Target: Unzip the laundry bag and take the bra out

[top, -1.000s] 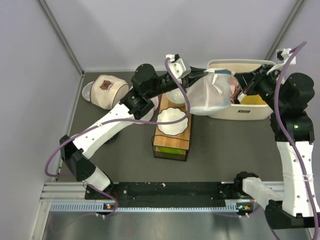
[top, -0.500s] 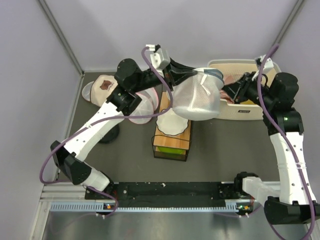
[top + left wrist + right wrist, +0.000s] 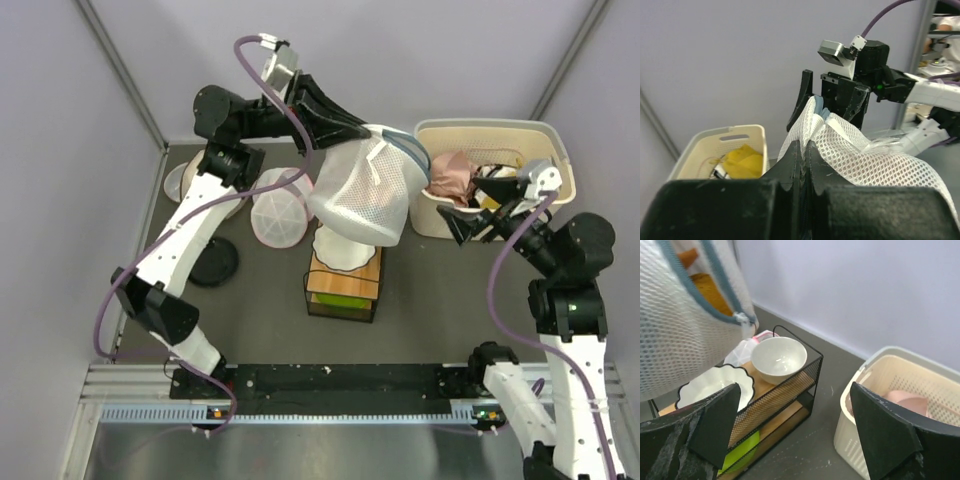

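The laundry bag, white mesh with a grey-blue zip trim, hangs in the air above the bowl rack. My left gripper is shut on its top edge, and the mesh is pinched between the jaws. In the right wrist view the bag gapes at its zip, and the orange bra shows inside. My right gripper stands open and empty just right of the bag, in front of the basket. Its fingers frame the rack and floor.
A cream basket at the back right holds a pale pink garment and a yellow one. A black wire rack with a bowl and scalloped plate stands under the bag. A pink-trimmed mesh bag lies left.
My left arm has lifted the bag up and to the left, away from the basket. My right gripper has opened, let go and drawn back toward the near right.
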`<action>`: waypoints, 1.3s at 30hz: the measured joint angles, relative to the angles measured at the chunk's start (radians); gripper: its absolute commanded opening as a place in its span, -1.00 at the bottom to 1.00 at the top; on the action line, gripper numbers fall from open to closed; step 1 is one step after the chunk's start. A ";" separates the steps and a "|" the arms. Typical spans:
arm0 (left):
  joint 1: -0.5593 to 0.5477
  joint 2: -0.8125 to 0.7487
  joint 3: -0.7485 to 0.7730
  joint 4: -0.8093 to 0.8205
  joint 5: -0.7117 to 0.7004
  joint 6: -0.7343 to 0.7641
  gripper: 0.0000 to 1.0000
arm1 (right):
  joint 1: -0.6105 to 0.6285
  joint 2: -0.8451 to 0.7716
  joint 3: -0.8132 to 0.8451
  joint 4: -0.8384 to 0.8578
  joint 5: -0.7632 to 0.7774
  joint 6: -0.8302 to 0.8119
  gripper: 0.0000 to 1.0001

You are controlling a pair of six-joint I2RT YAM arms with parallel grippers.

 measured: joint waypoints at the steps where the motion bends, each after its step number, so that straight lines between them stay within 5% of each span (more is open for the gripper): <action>1: 0.004 0.028 0.030 0.021 0.032 -0.043 -1.00 | 0.000 -0.023 -0.030 0.029 -0.011 -0.005 0.89; 10: 0.011 0.208 0.131 0.304 0.182 -0.459 -1.00 | -0.002 0.113 -0.081 0.380 -0.218 0.132 0.72; 17: 0.013 0.237 0.163 0.369 0.211 -0.569 -1.00 | 0.079 0.245 -0.086 0.535 -0.278 0.216 0.60; 25: 0.018 0.241 0.196 0.372 0.225 -0.589 -1.00 | 0.142 0.259 -0.085 0.601 -0.327 0.229 -0.13; 26: 0.019 0.243 0.197 0.372 0.225 -0.590 -1.00 | 0.142 0.259 -0.085 0.606 -0.330 0.232 -0.33; 27: 0.021 0.245 0.199 0.372 0.225 -0.592 -1.00 | 0.142 0.258 -0.085 0.610 -0.333 0.233 -0.89; 28: 0.022 0.248 0.201 0.372 0.225 -0.594 -1.00 | 0.142 0.257 -0.085 0.615 -0.337 0.235 -1.00; 36: 0.039 0.279 0.218 0.376 0.193 -0.620 -1.00 | 0.142 0.251 -0.063 0.566 -0.291 0.270 -1.00; 37: 0.043 0.283 0.222 0.376 0.183 -0.621 -0.96 | 0.143 0.251 -0.042 0.524 -0.251 0.270 -1.00; 38: 0.045 0.288 0.227 0.374 0.171 -0.620 -0.40 | 0.142 0.251 -0.024 0.495 -0.215 0.269 -1.00; 39: 0.047 0.293 0.230 0.361 0.156 -0.616 -0.16 | 0.143 0.250 -0.001 0.456 -0.172 0.266 -1.00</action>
